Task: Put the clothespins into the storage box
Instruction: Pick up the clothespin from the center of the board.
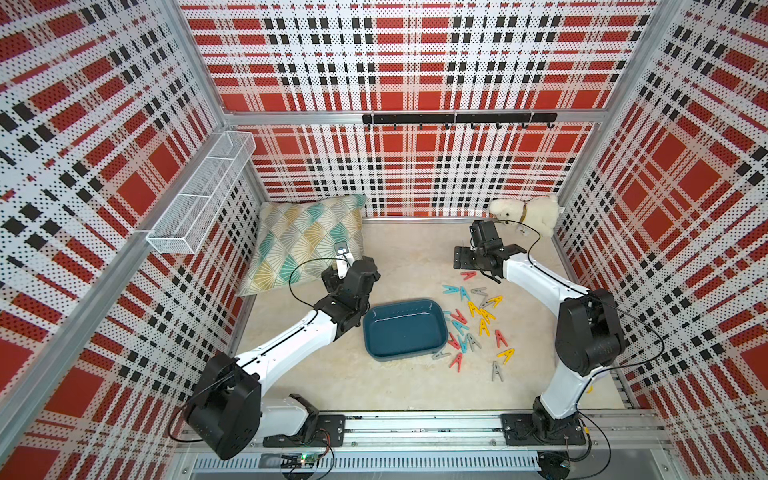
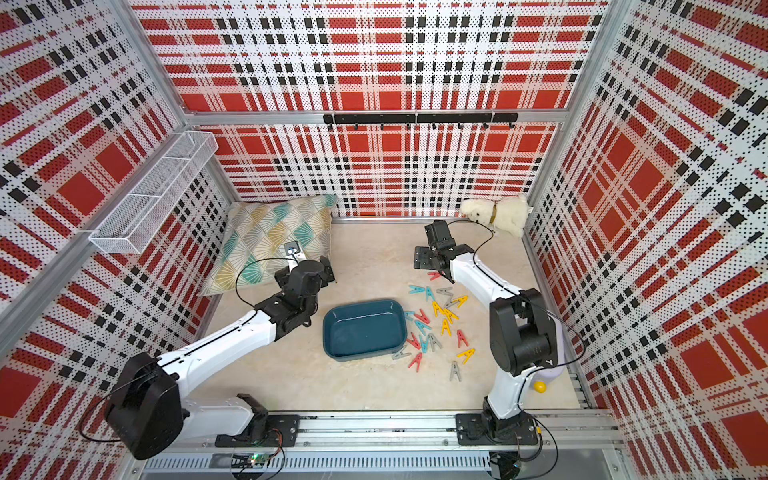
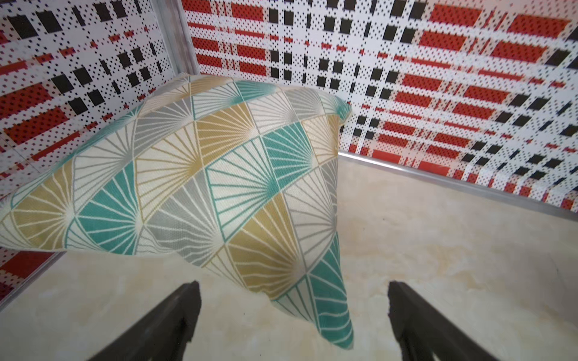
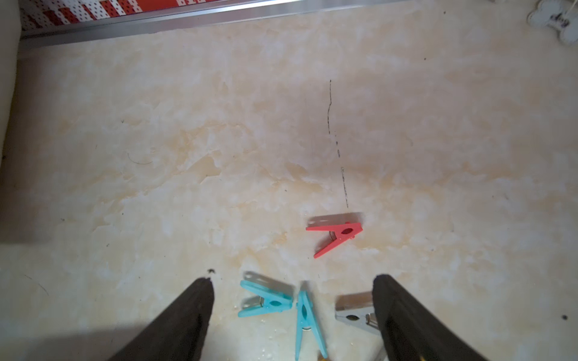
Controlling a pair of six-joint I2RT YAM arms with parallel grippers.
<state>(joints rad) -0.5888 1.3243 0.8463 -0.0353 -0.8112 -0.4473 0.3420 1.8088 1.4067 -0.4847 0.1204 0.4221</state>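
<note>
Starts a pick: hovers right tool, wide and empty, over clothespins scattered beside the empty storage box; holds left tool wide, idle. Needs lowering astride one, then closing.

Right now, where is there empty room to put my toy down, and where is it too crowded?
Two bare patches: the tabletop between the pillow and the right gripper, and the strip between the storage box and the front rail. It is crowded between the box and the right arm, where the clothespins lie scattered.
</note>
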